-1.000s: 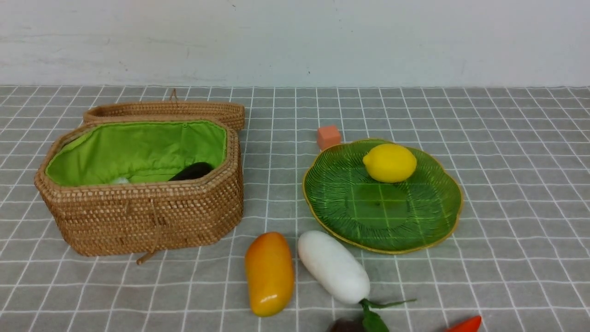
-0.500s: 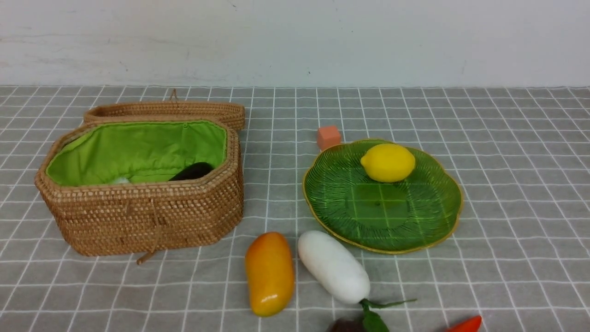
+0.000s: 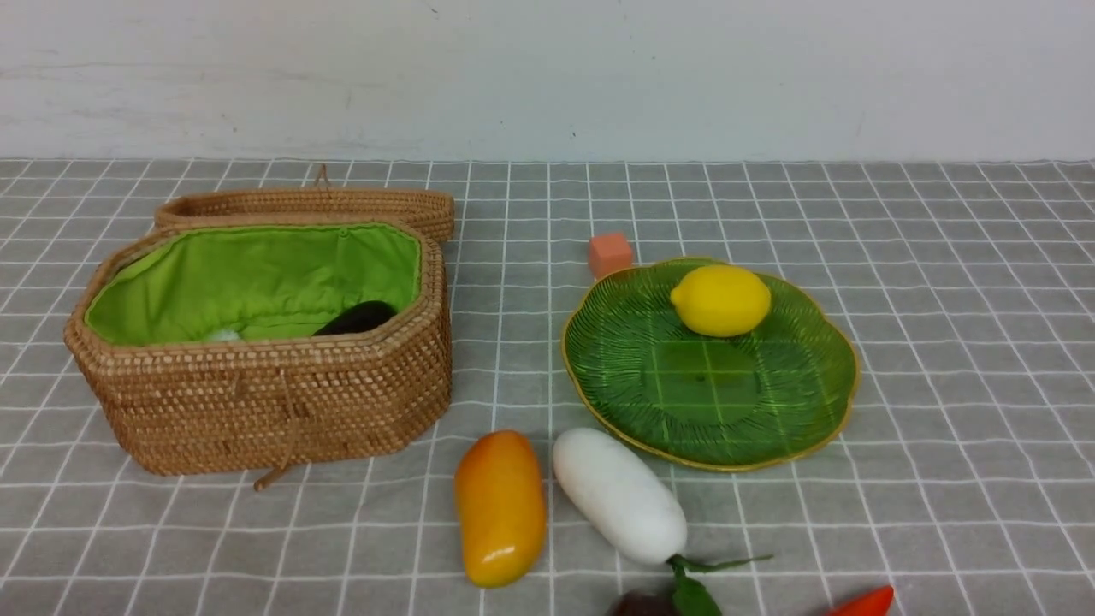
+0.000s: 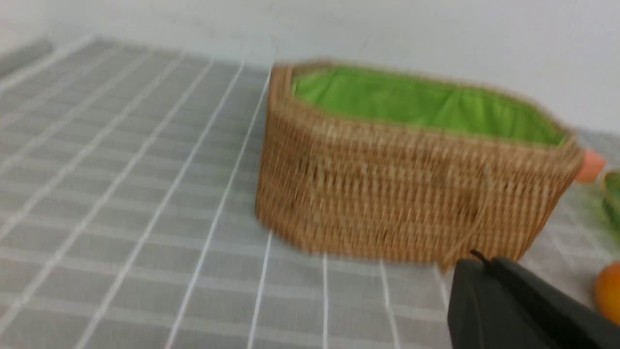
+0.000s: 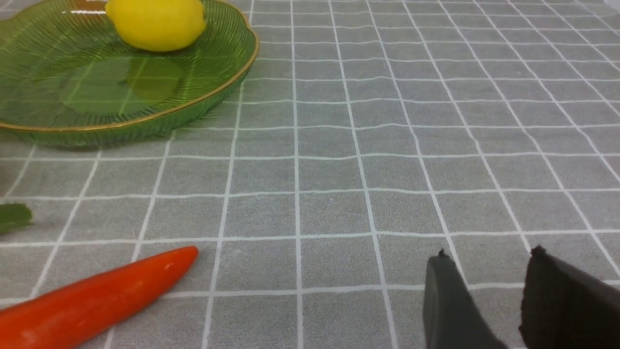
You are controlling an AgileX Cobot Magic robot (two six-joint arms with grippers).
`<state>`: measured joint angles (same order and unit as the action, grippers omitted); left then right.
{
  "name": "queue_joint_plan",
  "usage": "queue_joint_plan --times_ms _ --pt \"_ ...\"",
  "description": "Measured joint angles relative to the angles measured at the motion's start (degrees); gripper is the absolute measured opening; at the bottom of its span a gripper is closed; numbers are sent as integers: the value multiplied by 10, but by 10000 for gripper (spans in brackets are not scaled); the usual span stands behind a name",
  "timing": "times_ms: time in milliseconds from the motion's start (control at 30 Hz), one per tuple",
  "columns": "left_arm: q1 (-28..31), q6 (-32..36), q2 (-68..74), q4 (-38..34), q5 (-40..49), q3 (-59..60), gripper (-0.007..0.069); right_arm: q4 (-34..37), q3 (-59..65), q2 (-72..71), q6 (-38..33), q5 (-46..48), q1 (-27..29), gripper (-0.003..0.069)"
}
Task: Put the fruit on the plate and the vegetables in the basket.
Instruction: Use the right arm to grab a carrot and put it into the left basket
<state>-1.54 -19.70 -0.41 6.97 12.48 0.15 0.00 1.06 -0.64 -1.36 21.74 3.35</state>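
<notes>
**Lemon plated, crowding ahead**

Right gripper (image 5: 489, 264) parted, empty; left gripper (image 4: 477, 261) closed, empty. Lemon (image 3: 721, 300) sits at 12 o'clock on the plate (image 3: 650, 376); a bump could roll it. At its 7 o'clock, mango (image 3: 500, 506) lies just beside radish (image 3: 618, 494): grabbing one may shove the other.

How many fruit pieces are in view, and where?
3. Yellow lemon on the green glass plate; orange-yellow mango beside the white radish; dark round fruit cut off at the front view's bottom edge. Woven basket's inside partly hidden.
</notes>
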Motion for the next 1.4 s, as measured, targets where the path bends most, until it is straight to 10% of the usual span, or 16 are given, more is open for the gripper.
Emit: queue_joint_plan --times_ms 1033,1400 --pt "1 0 0 -13 99 16 -3 -11 0 0 0 -4 0 241" --pt "1 0 0 -13 99 16 0 -11 5 0 113 -264 0 241"
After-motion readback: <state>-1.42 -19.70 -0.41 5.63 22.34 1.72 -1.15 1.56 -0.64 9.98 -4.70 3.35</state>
